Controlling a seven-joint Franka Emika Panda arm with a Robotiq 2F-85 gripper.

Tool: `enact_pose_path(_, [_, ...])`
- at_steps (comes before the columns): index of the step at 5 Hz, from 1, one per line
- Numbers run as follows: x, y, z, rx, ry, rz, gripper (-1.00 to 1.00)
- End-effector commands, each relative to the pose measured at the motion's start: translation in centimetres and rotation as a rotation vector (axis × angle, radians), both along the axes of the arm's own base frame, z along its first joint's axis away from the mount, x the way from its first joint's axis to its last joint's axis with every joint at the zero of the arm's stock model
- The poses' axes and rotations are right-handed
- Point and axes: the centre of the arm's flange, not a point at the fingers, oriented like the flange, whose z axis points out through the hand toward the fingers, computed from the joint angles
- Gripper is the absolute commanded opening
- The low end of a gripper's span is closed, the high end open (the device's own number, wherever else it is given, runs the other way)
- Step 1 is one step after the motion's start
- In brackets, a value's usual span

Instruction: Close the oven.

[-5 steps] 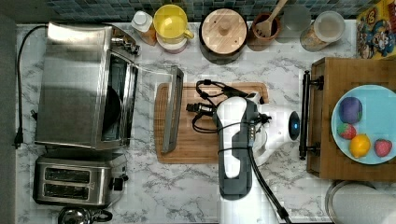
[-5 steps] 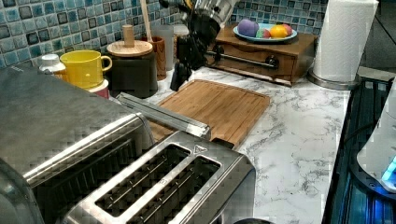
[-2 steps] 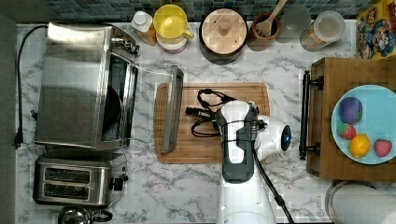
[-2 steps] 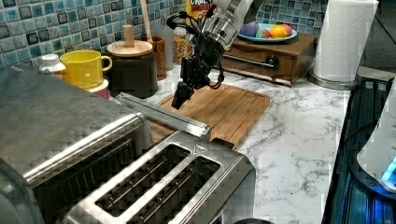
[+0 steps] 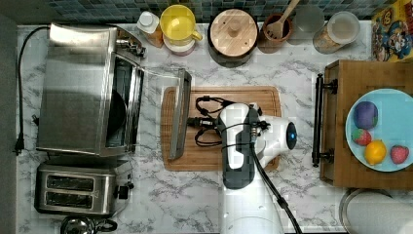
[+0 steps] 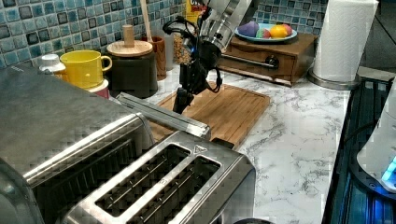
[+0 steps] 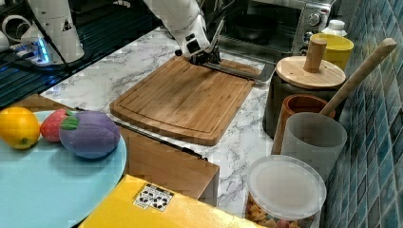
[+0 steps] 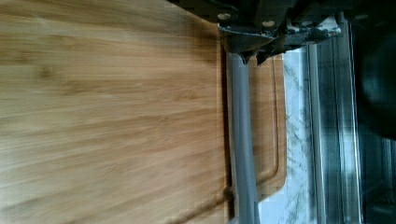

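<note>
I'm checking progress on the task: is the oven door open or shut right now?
Open. The oven has its door dropped flat over the cutting board, dark interior exposed, with the claw at its handle.

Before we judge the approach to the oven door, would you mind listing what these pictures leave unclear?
- Pincer opening: in the top view the arm's wrist covers it; in the wrist view its tips show close together, but whether they meet is unclear.
- Contact with the door handle: the fingertips sit close, but touching cannot be confirmed.
- Oven interior: dark in the top view, and the arm blocks part of it in the right view.
- Door hinge: hidden under the open door.
</note>
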Motion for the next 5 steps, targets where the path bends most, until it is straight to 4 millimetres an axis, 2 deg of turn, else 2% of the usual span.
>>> enact_pose_path(1, [4.8, 6.6, 3.6, 0.036, -0.097, 0.015, -1.00])
enact_pose_path(2, [5.4, 6.2, 3.7, 0.059, -0.067, -0.005, -1.00])
enact_pose_path(3, [5.7, 7.3, 3.3, 0.113, -0.051, 0.002, -1.00])
enact_pose_path(4, [5.6, 9.0, 4.8, 0.142, -0.094, 0.013, -1.00])
enact_pose_path(5, [6.0, 11.0, 7.5, 0.168, -0.122, 0.057, -1.00])
